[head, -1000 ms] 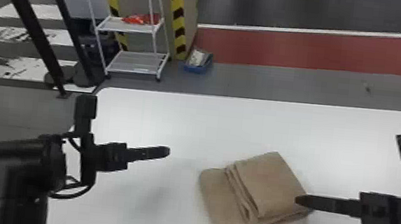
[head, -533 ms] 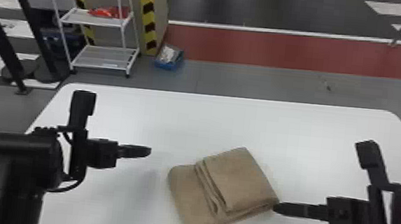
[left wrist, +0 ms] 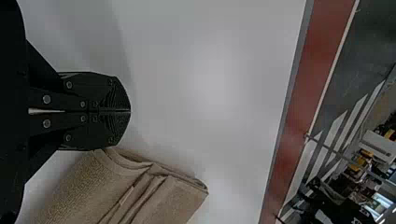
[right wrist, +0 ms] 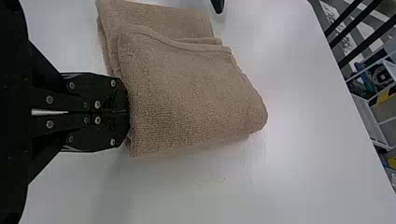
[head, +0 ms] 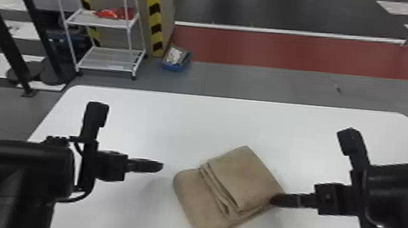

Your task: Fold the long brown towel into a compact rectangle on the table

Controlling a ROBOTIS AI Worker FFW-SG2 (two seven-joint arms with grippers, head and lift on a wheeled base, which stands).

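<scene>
The brown towel (head: 247, 177) lies folded in layers on the white table (head: 234, 125), turned at a slant, its right part stacked higher than its left. My left gripper (head: 162, 167) is shut, a short gap left of the towel; in the left wrist view the gripper (left wrist: 130, 111) has its fingers together beside the towel (left wrist: 168, 200). At the towel's right edge is my right gripper (head: 273, 200), tips touching the cloth. The right wrist view has the gripper (right wrist: 127, 112) shut against the towel's (right wrist: 187, 93) side; whether any cloth is pinched, I cannot tell.
Beyond the table's far edge stand a white wire shelf (head: 110, 58) with red items and a blue box (head: 176, 59) on the floor. Black posts (head: 36, 24) rise at the far left. Bare table surrounds the towel.
The head view has shifted, so the scene sits differently in it. Relative to the towel, both grippers have come lower, the left one also closer, and the towel's folded shape is the same.
</scene>
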